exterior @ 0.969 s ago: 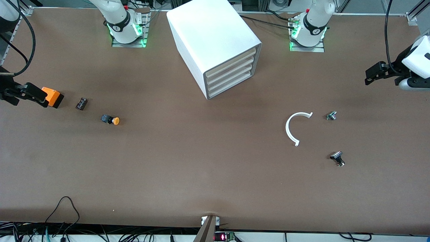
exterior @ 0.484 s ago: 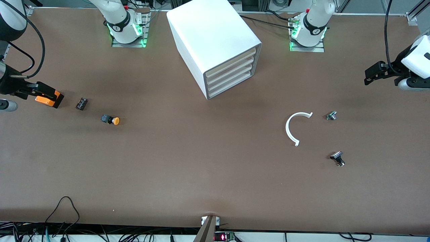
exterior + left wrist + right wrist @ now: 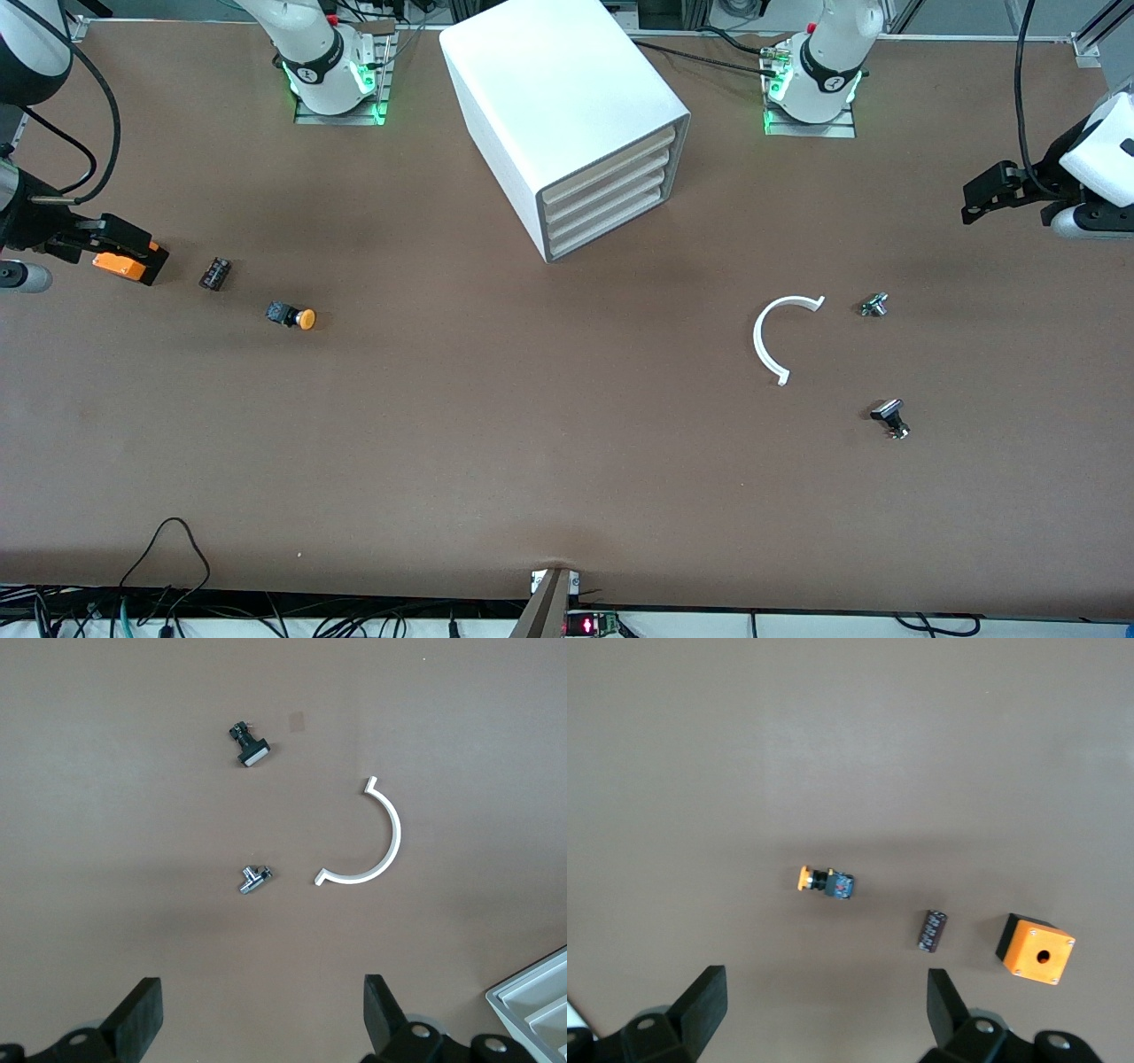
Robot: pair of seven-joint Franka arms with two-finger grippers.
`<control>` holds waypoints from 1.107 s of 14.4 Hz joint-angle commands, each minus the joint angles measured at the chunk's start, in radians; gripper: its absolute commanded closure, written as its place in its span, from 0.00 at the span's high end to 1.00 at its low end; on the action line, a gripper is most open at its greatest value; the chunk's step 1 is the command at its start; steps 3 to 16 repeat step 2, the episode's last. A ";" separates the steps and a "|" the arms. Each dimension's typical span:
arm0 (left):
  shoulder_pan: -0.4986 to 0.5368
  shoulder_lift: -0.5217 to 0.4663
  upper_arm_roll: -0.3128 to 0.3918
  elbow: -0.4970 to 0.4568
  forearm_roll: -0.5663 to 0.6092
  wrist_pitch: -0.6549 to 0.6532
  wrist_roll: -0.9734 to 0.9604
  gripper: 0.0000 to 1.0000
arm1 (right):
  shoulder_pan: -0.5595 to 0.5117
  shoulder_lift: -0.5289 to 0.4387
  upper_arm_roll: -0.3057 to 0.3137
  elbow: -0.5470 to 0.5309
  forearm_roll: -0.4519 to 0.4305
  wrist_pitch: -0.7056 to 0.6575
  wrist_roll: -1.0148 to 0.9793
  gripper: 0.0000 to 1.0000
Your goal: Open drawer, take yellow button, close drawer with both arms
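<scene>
Lying on the bench (image 3: pixel 532 461), nearer the front camera than the drawer unit (image 3: pixel 567 115) and toward the right arm's end, the yellow-capped button (image 3: pixel 293 315) sits in the open. All four drawers (image 3: pixel 607 190) of the unit are flush shut.

This fits two stages. Either the button is out and the drawer is closed again, or the wanted button is shut inside the unit. I cannot tell which, so I would name no next move.

The right end effector (image 3: pixel 824 1014) hangs spread, holding nothing, above the bench by an orange box (image 3: pixel 1036 950), off toward the right arm's end from the unit. The left end effector (image 3: pixel 261 1014) hangs spread and holding nothing too, off toward the left arm's end from the unit.
</scene>
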 commanded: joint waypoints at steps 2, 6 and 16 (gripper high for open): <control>0.001 0.015 0.000 0.033 -0.016 -0.023 0.005 1.00 | 0.003 -0.014 -0.010 0.007 0.029 -0.016 0.046 1.00; 0.001 0.015 0.000 0.033 -0.016 -0.023 0.005 1.00 | 0.003 -0.014 -0.010 0.007 0.029 -0.016 0.046 1.00; 0.001 0.015 0.000 0.033 -0.016 -0.023 0.005 1.00 | 0.003 -0.014 -0.010 0.007 0.029 -0.016 0.046 1.00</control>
